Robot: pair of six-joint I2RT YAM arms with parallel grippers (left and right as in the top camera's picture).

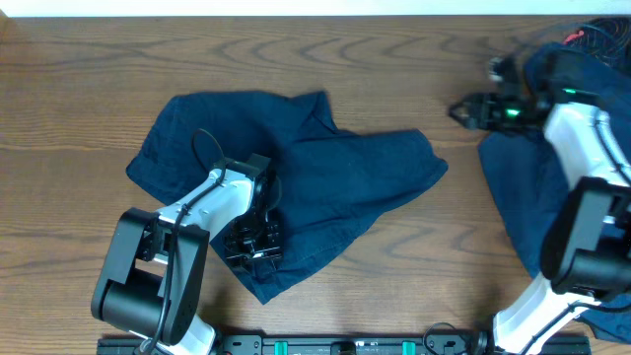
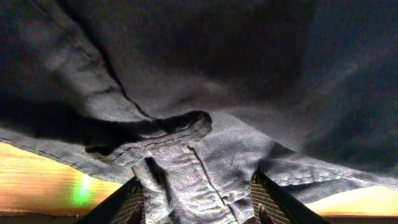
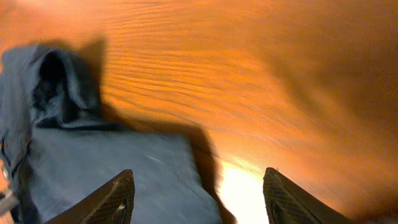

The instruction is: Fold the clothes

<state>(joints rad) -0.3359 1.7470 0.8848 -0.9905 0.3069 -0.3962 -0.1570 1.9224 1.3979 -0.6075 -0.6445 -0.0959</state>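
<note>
The dark navy shorts (image 1: pixel 335 177) lie crumpled on the wooden table at centre left. My left gripper (image 1: pixel 251 247) sits at their near edge. In the left wrist view its fingers (image 2: pixel 198 199) are spread, with a seamed fold of the cloth (image 2: pixel 186 143) lying between them. A second navy garment (image 1: pixel 518 187) lies at the right under my right arm. My right gripper (image 1: pixel 458 111) is open and empty at the garment's far left corner. The right wrist view shows its fingers (image 3: pixel 198 199) over the garment's edge (image 3: pixel 112 168) and bare wood.
Bare wooden table (image 1: pixel 99 79) surrounds the shorts. Dark cables (image 1: pixel 592 35) lie at the far right corner. The arms' base rail (image 1: pixel 345 345) runs along the front edge.
</note>
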